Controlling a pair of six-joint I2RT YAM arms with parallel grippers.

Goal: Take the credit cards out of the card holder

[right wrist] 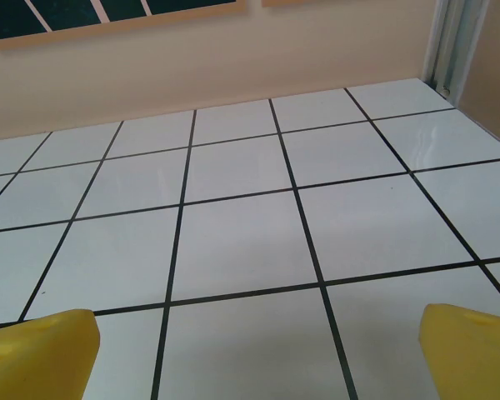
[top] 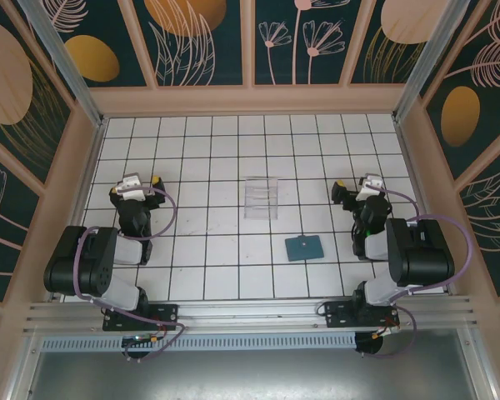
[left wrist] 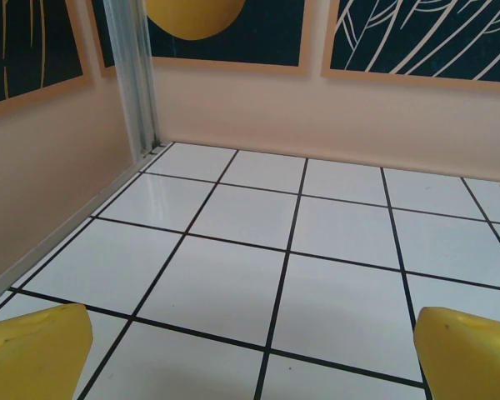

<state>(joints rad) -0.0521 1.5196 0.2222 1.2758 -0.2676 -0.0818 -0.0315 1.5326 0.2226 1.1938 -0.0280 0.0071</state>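
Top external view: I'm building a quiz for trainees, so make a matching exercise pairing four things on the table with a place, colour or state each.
Things:
1 card holder
2 clear tray
3 left tool
4 right tool

Descriptions:
a open, at the table's left side
b see-through, mid-table
c open, at the table's right side
d teal, flat on the tiles

Pairs: 1-d, 2-b, 3-a, 4-c

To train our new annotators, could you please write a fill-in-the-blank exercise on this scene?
The small flat teal-blue card holder lies on the ___ half of the white tiled table. The clear transparent plastic tray lies ___ the left gripper and the right gripper. Both grippers are ___ and hold nothing.
Missing words: right; between; open.
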